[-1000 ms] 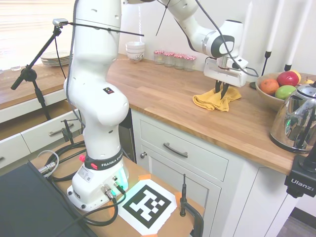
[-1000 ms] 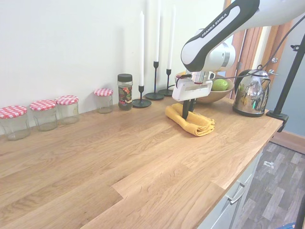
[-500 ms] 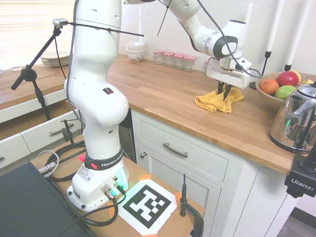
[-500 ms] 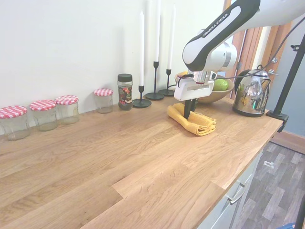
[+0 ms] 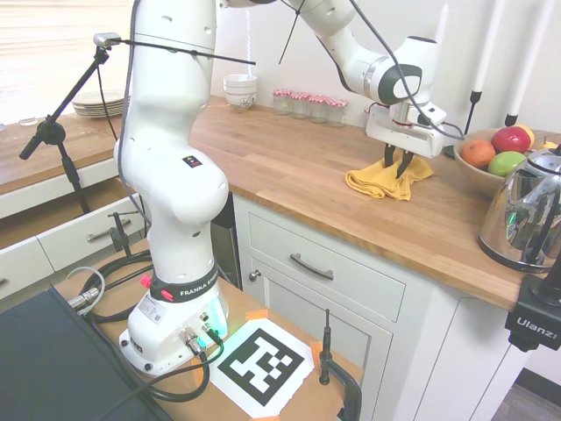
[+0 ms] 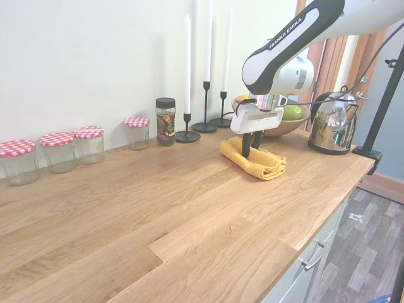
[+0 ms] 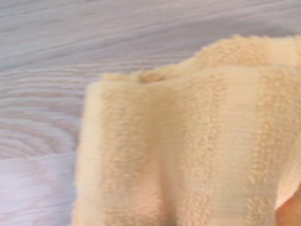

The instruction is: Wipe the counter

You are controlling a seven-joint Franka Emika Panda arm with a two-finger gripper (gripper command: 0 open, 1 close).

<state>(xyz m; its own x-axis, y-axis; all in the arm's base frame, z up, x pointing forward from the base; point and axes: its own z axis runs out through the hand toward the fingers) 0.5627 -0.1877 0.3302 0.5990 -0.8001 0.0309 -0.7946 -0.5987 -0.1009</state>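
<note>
Now letting go of the yellow cloth [image 6: 254,161] on the counter [image 6: 158,214], end effector [image 6: 252,149] partly open at its folds (near the fruit bowl [image 5: 480,168]); best pressed flat, dragged in slow overlapping strokes

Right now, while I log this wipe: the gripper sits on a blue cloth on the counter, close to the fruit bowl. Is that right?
Not quite: the cloth is yellow, not blue, as the second exterior view shows. The rest holds: the gripper sits on it on the counter, close to the fruit bowl.
</note>
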